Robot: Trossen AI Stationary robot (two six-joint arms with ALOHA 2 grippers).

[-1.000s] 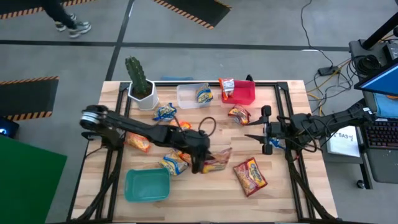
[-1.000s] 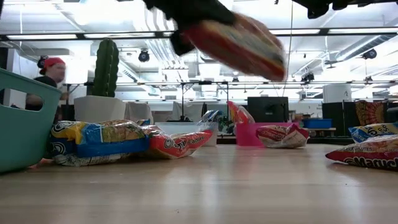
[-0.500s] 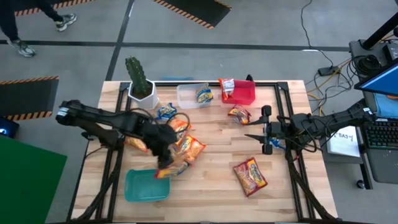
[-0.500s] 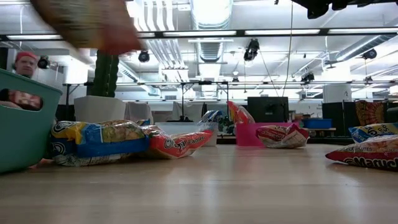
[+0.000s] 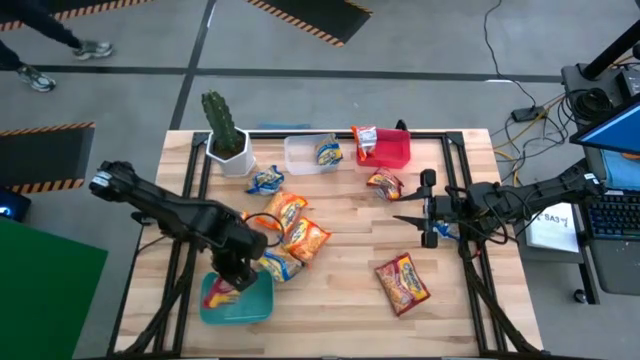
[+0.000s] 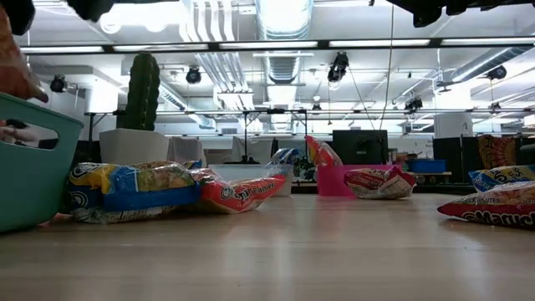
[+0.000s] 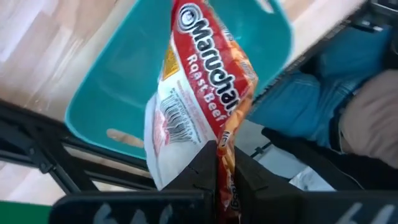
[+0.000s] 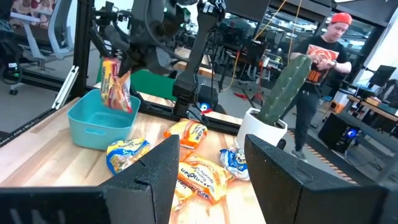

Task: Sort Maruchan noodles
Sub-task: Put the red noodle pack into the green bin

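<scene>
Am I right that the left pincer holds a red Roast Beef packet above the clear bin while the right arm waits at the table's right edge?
Not quite: the bin is wrong. The left pincer holds the red Roast Beef packet above the teal bin, as the left wrist and high views show. The clear bin sits at the table's far edge. The right pincer does wait at the right edge.

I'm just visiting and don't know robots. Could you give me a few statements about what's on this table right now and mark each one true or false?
1. The left gripper is shut on a red crinkly plastic Maruchan Roast Beef packet above the teal plastic bin. True.
2. The right gripper holds a noodle packet. False: its fingers stand open and hold nothing.
3. The clear plastic bin holds a blue-and-yellow packet. True.
4. The green cactus in a white pot lies tipped over. False: it stands upright.
5. The red plastic bin sits beside the teal one. False: it sits next to the clear bin.
</scene>
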